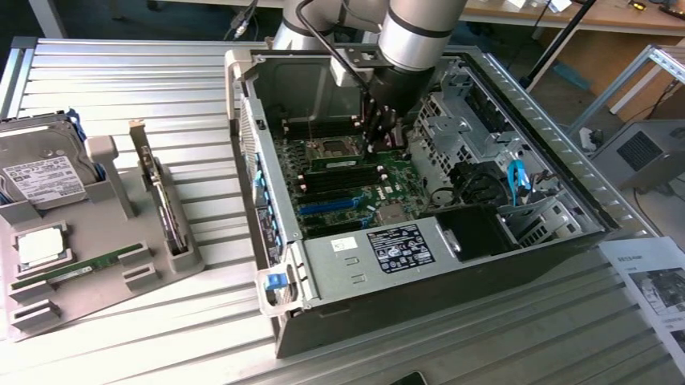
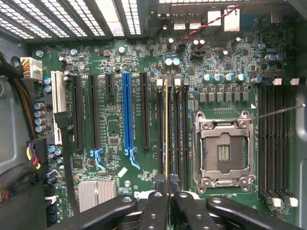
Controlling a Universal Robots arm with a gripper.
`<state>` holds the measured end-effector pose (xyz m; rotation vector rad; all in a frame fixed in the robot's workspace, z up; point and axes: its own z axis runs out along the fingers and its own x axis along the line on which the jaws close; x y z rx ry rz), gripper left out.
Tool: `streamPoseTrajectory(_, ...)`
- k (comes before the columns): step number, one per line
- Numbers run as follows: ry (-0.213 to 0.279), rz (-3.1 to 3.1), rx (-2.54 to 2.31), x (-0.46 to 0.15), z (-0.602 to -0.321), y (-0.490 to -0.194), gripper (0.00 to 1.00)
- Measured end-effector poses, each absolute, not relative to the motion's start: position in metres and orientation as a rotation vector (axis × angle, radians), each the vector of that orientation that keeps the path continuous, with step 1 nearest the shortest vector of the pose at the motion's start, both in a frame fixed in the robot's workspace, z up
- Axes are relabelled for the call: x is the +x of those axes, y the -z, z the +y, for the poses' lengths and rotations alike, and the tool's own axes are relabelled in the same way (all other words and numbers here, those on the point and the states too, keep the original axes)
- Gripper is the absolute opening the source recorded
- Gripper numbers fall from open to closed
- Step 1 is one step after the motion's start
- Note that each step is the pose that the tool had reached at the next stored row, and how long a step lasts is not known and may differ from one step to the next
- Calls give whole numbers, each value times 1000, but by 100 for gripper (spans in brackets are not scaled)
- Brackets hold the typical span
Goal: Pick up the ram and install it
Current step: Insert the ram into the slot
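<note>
The ram (image 2: pixel 166 125), a thin green stick seen edge-on, is held above the black memory slots beside the empty CPU socket (image 2: pixel 224 149) on the motherboard. My gripper (image 2: pixel 169 205) is straight above it, its black fingers (image 2: pixel 154 211) pressed on both faces of the stick's near end. In the exterior view my gripper (image 1: pixel 383 135) reaches down into the open computer case (image 1: pixel 354 277), with the ram (image 1: pixel 340 162) a green strip above the board just to the exterior view's left of it. A second, alike ram stick (image 1: pixel 80 269) lies on the grey tray (image 1: pixel 75 309) outside the case.
On the tray also sit a square silvery CPU chip (image 1: pixel 41 245), a hard drive (image 1: pixel 43 172) and an upright expansion card (image 1: pixel 166 200). Drive cages and cables (image 1: pixel 482 152) crowd the case at the exterior view's right. A blue card slot (image 2: pixel 127 112) runs beside the memory slots. Papers (image 1: pixel 653 289) lie outside.
</note>
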<state>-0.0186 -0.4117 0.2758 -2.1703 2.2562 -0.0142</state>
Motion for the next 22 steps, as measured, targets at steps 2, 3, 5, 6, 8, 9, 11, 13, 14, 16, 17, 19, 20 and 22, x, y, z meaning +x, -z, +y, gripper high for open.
streamPoseTrajectory(2, 14, 2256, -2170, -19, -412, -275, 12)
streamPoseTrajectory(3, 14, 2256, -2170, -19, -412, -274, 12)
streamPoseTrajectory(5, 14, 2256, -2170, -19, -412, -272, 12)
streamPoseTrajectory(6, 14, 2256, -2170, -19, -412, -271, 12)
streamPoseTrajectory(8, 14, 2256, -2170, -19, -412, -270, 12)
streamPoseTrajectory(9, 14, 2256, -2170, -19, -412, -269, 12)
streamPoseTrajectory(11, 14, 2256, -2170, -18, -412, -267, 12)
streamPoseTrajectory(13, 14, 2256, -2170, -18, -412, -266, 12)
streamPoseTrajectory(14, 14, 2256, -2170, -18, -412, -265, 12)
streamPoseTrajectory(16, 14, 2256, -2170, -18, -412, -264, 12)
streamPoseTrajectory(17, 14, 2256, -2170, -18, -412, -263, 12)
streamPoseTrajectory(19, 14, 2256, -2170, -18, -412, -262, 12)
streamPoseTrajectory(20, 14, 2256, -2170, -18, -412, -261, 12)
streamPoseTrajectory(22, 14, 2256, -2170, -18, -412, -261, 12)
